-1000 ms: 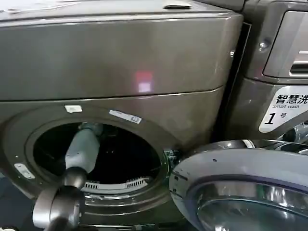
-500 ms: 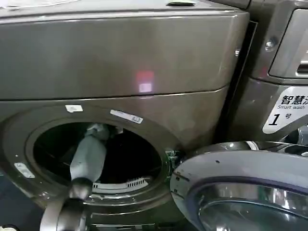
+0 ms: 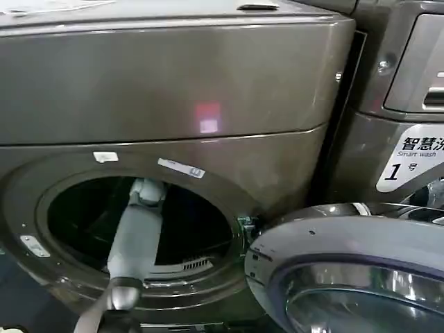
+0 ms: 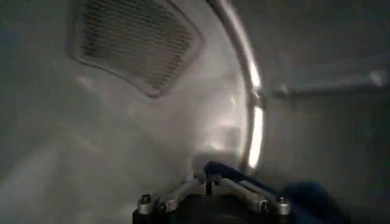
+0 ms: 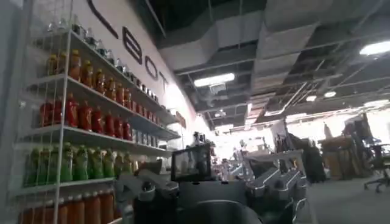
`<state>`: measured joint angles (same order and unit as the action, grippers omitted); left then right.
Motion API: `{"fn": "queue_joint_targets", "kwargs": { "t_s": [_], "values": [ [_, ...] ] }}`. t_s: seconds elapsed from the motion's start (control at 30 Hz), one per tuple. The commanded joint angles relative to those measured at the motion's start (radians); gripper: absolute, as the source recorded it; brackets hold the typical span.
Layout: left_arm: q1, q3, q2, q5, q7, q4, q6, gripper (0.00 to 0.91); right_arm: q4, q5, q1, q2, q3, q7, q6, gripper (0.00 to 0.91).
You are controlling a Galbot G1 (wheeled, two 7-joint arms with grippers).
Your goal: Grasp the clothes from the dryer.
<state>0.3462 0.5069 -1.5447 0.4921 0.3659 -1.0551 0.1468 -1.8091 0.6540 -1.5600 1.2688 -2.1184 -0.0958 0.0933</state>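
Inside the brown-grey dryer [image 3: 173, 90], left gripper [image 4: 210, 182] clamped on blue cloth [image 4: 304, 198].

Dryer [image 3: 173, 83]: large brown-grey metallic front-loader, upright, round porthole open, door [image 3: 347, 270] swung aside, perforated lint grille [image 3: 198, 263] at lower rim, drum interior dark. Clothes [image 4: 304, 195]: blue fabric, low inside the drum [image 4: 122, 152], near its rear rim.
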Motion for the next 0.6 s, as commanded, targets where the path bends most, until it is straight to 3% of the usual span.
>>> {"fn": "queue_joint_targets", "kwargs": {
  "t_s": [0.03, 0.6],
  "values": [
    [0.000, 0.002, -0.019, -0.199, -0.183, -0.054, 0.044, 0.000, 0.005, -0.011, 0.000, 0.000, 0.002, -0.001, -0.012, 0.907],
    [-0.006, 0.002, -0.028, -0.316, -0.247, -0.068, 0.065, 0.000, 0.003, -0.035, -0.003, 0.008, 0.007, 0.000, -0.020, 0.907]
  ]
}}
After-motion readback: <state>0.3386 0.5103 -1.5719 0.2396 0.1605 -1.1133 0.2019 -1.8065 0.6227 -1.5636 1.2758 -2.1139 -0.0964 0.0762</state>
